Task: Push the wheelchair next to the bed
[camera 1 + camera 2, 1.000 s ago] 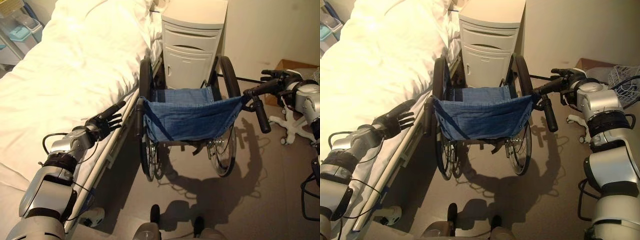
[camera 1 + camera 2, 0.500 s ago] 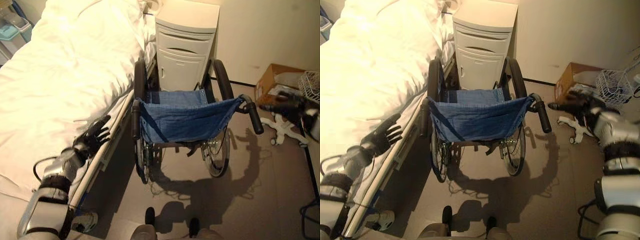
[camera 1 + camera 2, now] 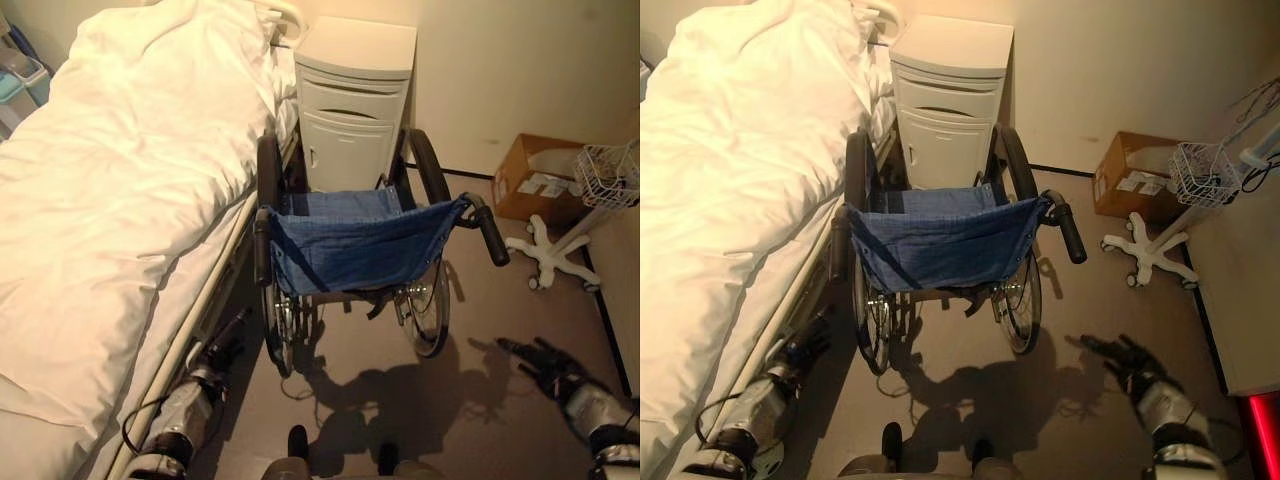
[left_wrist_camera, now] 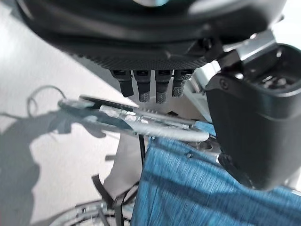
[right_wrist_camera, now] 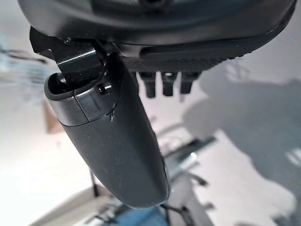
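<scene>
Though dim, wheelchair (image 3: 370, 250) apart from hands

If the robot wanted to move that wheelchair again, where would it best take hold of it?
Probably by the two black push handles at the top of the wheelchair backrest. They stick out rearward toward the robot, one on each side of the blue cloth back, so each hand could come in from behind and curl around its own side's grip. Both the left hand and right hand hang low and open.

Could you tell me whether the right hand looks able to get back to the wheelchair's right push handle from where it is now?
Probably yes. The right hand hangs low and open, apart from the wheelchair's right push handle, with bare floor between them and nothing in the way.
</scene>
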Robot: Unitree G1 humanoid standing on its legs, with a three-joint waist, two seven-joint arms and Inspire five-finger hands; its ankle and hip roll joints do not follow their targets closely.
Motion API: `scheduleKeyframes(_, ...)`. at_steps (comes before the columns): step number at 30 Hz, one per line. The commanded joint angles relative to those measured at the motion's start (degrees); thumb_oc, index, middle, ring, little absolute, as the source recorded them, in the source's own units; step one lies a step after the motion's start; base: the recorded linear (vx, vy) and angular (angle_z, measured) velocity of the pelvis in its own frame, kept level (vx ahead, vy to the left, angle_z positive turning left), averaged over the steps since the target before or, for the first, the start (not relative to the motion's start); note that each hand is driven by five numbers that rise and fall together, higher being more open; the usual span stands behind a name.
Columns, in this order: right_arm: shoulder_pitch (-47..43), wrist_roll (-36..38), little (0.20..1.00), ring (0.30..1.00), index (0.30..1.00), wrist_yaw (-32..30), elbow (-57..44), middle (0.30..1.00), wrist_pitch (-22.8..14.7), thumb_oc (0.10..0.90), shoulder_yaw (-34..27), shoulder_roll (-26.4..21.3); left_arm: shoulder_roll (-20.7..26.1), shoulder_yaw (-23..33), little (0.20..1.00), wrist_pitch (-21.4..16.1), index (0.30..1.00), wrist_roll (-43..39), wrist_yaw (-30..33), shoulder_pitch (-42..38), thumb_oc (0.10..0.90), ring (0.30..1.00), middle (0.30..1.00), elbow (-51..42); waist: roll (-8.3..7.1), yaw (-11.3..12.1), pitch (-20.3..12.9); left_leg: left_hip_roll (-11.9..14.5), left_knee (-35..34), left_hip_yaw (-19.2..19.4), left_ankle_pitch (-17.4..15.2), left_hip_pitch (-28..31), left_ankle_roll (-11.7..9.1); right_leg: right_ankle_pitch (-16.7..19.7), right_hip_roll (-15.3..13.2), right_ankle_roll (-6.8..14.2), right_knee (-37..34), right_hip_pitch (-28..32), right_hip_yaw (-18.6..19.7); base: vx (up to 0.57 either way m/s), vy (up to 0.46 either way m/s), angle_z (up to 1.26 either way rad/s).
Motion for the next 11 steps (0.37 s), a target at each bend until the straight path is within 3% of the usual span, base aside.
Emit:
scheduleKeyframes(1,-2.2,-3.26,0.9,0.9,0.9,2.43,0.51,0.9,-12.72,0.8,3.63,1.45,-0.62,-0.29,0.9,-10.52,0.9,7.71,-0.5,-1.85,0.8,0.9,0.9,1.88,-0.48,1.95,-4.46,-2.26,0.38,0.91,-6.01,4.87,0.48,3.44,0.17,-1.51,0.43,-1.18,1.32,0.0,-0.023,-0.04)
scheduleKeyframes(6,1.11,-7.29,0.9,0.9,0.9,-1.26,-1.3,0.9,-21.54,0.8,10.69,10.04,-3.56,-3.73,0.9,-14.63,0.9,14.15,2.09,0.89,0.8,0.9,0.9,3.1,0.09,1.77,-4.62,-2.52,0.38,0.6,-6.09,4.81,0.68,3.35,0.35,-1.79,0.23,-1.25,1.67,0.0,0.0,0.0)
scheduleKeyframes(11,2.56,-7.02,0.9,0.9,0.9,0.85,-1.47,0.9,-25.56,0.8,13.62,14.2,-6.51,-6.99,0.9,-15.28,0.9,16.31,3.67,2.01,0.8,0.9,0.9,3.59,0.84,1.39,-4.43,-2.73,0.38,0.66,-5.97,4.65,0.79,3.59,0.41,-1.83,0.26,-1.47,2.05,-0.02,0.019,0.0)
